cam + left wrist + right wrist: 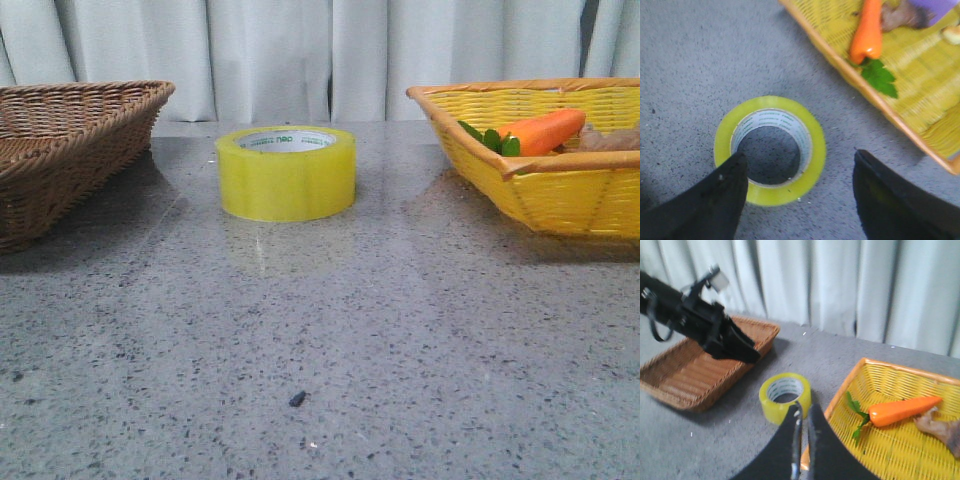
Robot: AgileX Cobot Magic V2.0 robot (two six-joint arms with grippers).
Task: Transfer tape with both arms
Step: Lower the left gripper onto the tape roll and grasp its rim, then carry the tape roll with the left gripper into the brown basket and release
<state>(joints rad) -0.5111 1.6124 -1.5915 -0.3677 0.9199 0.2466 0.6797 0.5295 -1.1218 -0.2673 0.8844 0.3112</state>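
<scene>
The tape (287, 172) is a yellow-green roll lying flat on the grey table, between the two baskets. In the left wrist view the tape (771, 150) lies below my left gripper (800, 156), which is open and empty; one finger (715, 200) overlaps the roll's rim and the other stands beside it. In the right wrist view my right gripper (804, 408) is shut and empty, held above the table on the near side of the tape (785, 397). That view also shows the left arm (715, 332) hanging over the brown basket's edge, beside the roll. Neither gripper shows in the front view.
A brown wicker basket (70, 150) stands at the left. A yellow basket (560, 195) at the right holds an orange carrot (540, 131) with green leaves and a beige lumpy piece (940, 427). White curtains hang behind the table.
</scene>
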